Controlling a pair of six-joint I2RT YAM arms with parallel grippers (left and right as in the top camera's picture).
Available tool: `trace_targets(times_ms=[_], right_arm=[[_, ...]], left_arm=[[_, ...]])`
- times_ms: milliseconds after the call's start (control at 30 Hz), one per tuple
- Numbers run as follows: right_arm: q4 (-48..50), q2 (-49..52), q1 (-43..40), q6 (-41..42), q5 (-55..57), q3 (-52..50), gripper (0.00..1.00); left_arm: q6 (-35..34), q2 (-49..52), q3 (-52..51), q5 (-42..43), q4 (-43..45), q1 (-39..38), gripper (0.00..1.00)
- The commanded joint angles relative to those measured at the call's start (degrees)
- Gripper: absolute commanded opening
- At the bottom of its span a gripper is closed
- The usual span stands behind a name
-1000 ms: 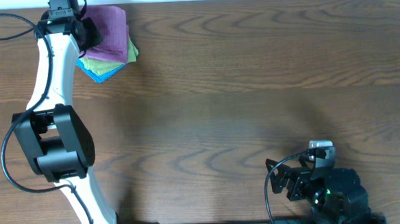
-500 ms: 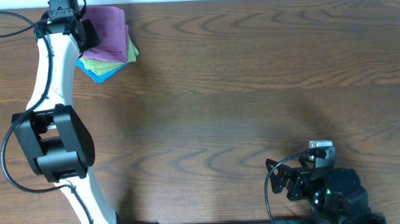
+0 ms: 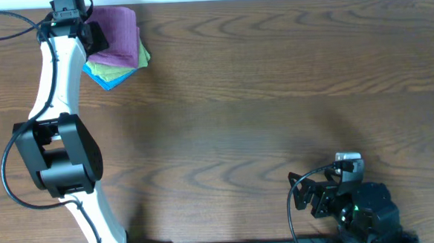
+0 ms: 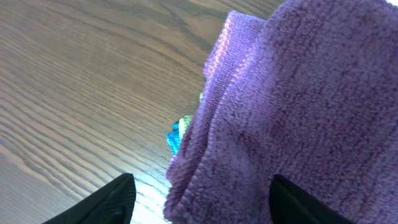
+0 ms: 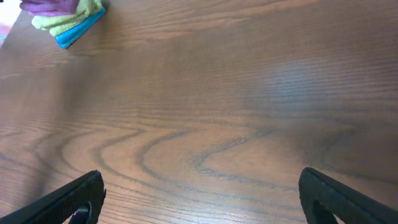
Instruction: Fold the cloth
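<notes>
A folded purple cloth (image 3: 119, 31) lies on top of a stack with a yellow-green cloth (image 3: 128, 64) and a blue cloth (image 3: 109, 79) at the table's far left corner. My left gripper (image 3: 93, 35) is open at the stack's left edge. In the left wrist view its fingers (image 4: 202, 202) stand apart around the purple cloth's folded edge (image 4: 298, 106), with slivers of yellow-green and blue underneath. My right gripper (image 3: 347, 167) is open and empty near the front right edge. The stack shows far off in the right wrist view (image 5: 65, 15).
The wooden table (image 3: 275, 96) stretches between the two arms. The left arm (image 3: 57, 130) runs along the left side. Cables and the right arm's base (image 3: 355, 207) sit at the front edge.
</notes>
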Motion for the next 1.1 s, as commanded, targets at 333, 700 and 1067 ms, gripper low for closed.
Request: trace_targets(times_ms=[333, 700, 1067], right_arm=[[0.00, -0.42, -0.24, 0.61, 0.37, -0.17, 0.99], [-0.02, -0.42, -0.24, 0.61, 0.37, -0.17, 0.99], [-0.02, -0.42, -0.24, 0.61, 0.37, -0.17, 0.99]], left_arm=[[1.09, -1.22, -0.15, -5.88, -0.46, 0.50, 0.83], [1.07, -4.33, -0.07, -6.01, -0.48, 0.72, 0.92], [1.05, -7.65, -0.07, -5.92, -1.64, 0.72, 0.93]])
